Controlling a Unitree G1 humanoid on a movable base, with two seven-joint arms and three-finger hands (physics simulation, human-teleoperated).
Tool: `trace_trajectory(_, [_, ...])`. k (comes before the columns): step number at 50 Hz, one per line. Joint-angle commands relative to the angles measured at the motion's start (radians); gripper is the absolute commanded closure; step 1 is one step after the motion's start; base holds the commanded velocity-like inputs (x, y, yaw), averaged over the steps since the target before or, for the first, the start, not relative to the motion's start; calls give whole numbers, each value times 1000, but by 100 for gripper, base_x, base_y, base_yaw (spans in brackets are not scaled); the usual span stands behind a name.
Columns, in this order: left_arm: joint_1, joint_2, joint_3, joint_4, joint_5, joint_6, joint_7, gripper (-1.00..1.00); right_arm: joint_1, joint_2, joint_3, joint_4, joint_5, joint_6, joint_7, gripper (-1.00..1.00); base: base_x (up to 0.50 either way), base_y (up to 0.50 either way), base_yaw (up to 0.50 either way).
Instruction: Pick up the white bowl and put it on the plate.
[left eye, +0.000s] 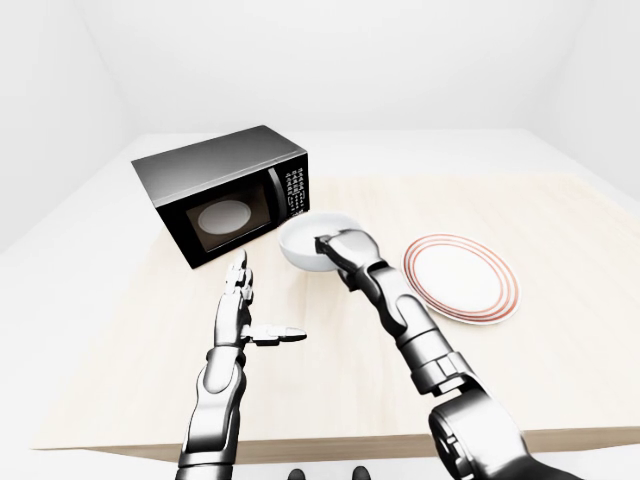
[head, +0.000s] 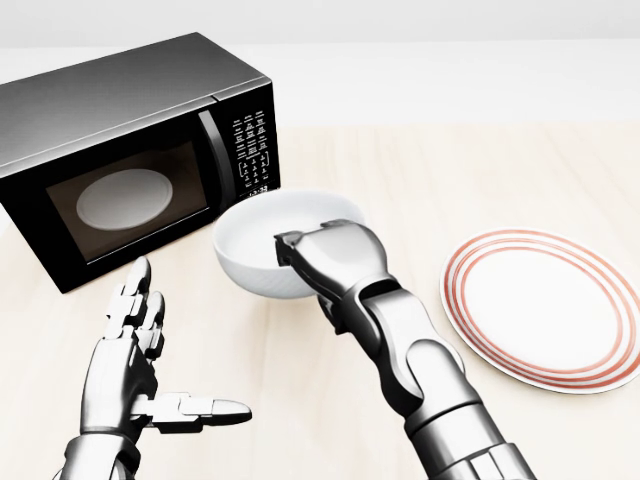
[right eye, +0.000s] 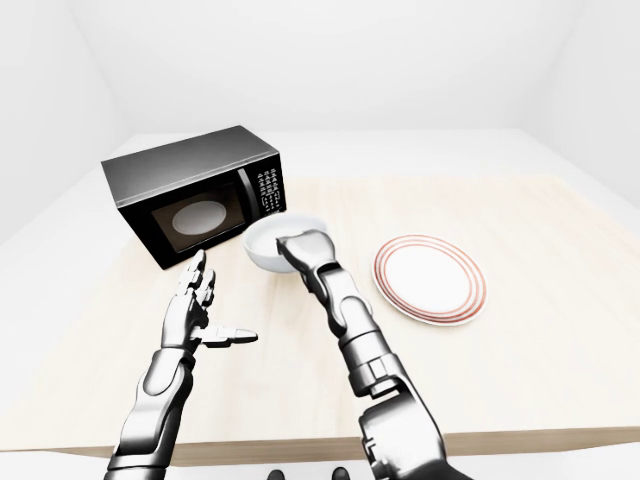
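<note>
The white bowl (head: 262, 238) is held up above the wooden table, just right of the microwave's door in the head view. My right hand (head: 305, 252) reaches over the bowl's near rim, with its fingers (head: 288, 243) hooked inside and closed on the rim. The white plate with red rings (head: 545, 310) lies flat to the right of the bowl, apart from it. My left hand (head: 175, 355) is open and empty, fingers straight and thumb out, hovering left of the bowl and below the microwave.
A black microwave (head: 130, 150) with its door closed stands at the upper left of the table (left eye: 560, 380), close to the bowl. The table's near edge runs along the bottom of the left-eye view. White walls surround the table.
</note>
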Motion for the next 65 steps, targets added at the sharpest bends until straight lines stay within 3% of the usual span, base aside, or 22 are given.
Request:
trace_trajectory(1, [0, 1, 0, 0, 3, 0, -2, -100, 30, -7, -10, -64, -7, 0, -102, 100, 0, 0, 0])
trace_trajectory(10, [0, -1, 1, 0, -3, 0, 1, -100, 13, -31, -10, -35, -79, 0, -237, 100, 0, 0, 0])
trace_trajectory(31, [0, -1, 1, 0, -3, 0, 2, -100, -6, -95, -44, 50, -106, 0, -372, 100, 0, 0, 0])
trace_trajectory(65, [0, -1, 1, 0, -3, 0, 2, -100, 54, -231, -129, 14, 20, 0, -375, 100, 0, 0, 0])
